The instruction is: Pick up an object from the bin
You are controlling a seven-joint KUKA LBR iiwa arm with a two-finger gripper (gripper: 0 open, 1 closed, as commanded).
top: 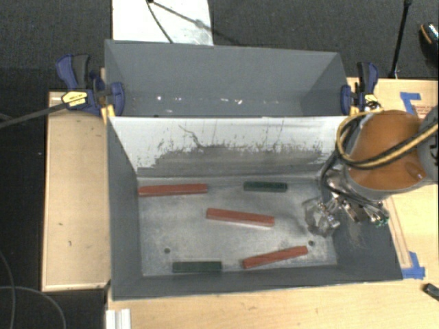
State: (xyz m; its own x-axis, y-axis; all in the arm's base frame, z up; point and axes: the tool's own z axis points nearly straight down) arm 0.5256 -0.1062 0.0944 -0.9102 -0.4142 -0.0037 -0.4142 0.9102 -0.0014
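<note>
Your tool [319, 218] hangs low by the right wall of the bin [127, 211], over bare floor. You cannot tell whether it is spread or pressed together. Nearest to it is the slanted red-brown bar [274, 258] by the front edge, whose right end lies just beside the tool. The middle red-brown bar [240, 217] lies at the bin's centre, and the back green bar [265, 186] lies by the back wall. The long red-brown bar [173, 190] is near the back left corner, and the front green bar [197, 267] near the front left corner.
</note>
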